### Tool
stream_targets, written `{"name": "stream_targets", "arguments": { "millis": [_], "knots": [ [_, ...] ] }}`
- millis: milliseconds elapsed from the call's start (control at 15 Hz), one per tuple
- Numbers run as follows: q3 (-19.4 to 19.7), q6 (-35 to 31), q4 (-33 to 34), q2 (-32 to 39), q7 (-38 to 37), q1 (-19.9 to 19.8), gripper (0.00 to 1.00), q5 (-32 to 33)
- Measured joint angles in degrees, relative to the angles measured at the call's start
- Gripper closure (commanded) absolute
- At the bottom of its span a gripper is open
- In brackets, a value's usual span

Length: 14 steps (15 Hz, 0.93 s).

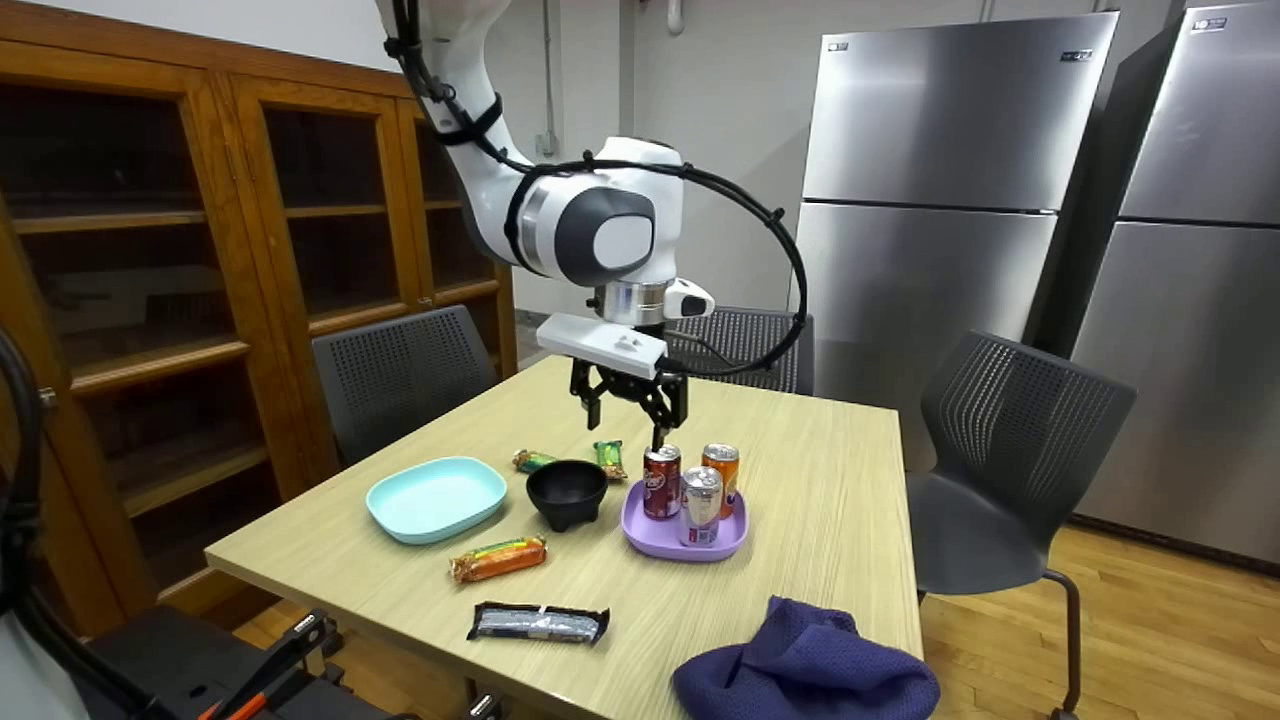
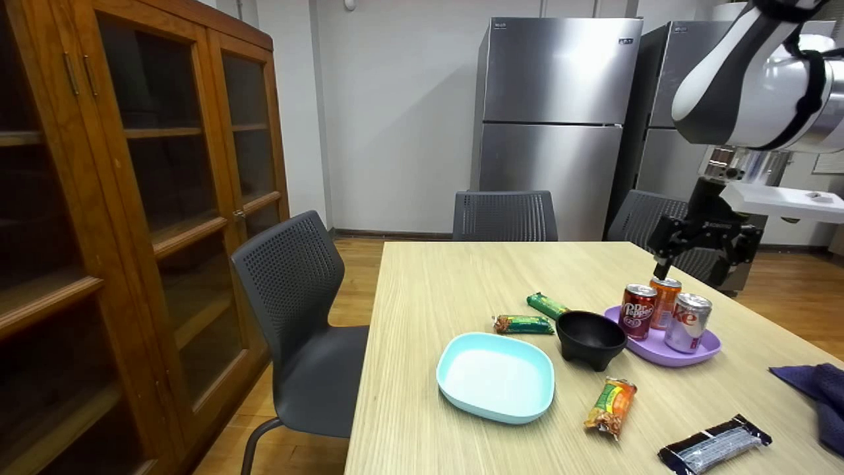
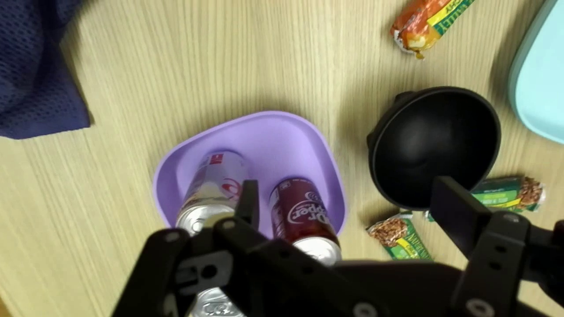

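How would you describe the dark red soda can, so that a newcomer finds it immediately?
On the pale wood-grain table, find the shallow, rounded purple tray. The dark red metal can standing there reads "Dr Pepper" in white, unlike its neighbours, an orange can and a silver can.

A crumpled dark-blue cloth (image 1: 805,665) lies near the edge of the pale wooden surface (image 1: 830,490). Dark gray chairs (image 1: 1020,450) stand around the surface; beyond are a glass-doored wooden cabinet (image 1: 250,260) and two steel refrigerators (image 1: 930,290).

Pale table (image 1: 820,490), purple tray (image 3: 277,143), turquoise tray (image 2: 496,376), black bowl (image 1: 567,492), 4 wrapped bars (image 1: 500,559), cloth (image 1: 810,670)
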<state>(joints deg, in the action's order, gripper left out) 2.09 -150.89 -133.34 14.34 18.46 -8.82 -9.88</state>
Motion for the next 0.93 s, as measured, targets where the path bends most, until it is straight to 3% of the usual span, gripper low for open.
{"name": "stream_targets", "arguments": {
  "millis": [467,933],
  "knots": [
    [-5.0,0.0,-4.3,-0.7,1.8,0.9,0.00,-1.1],
    [-6.2,-0.1,-8.7,-0.9,-0.1,3.3,0.00,-3.5]
  ]
}}
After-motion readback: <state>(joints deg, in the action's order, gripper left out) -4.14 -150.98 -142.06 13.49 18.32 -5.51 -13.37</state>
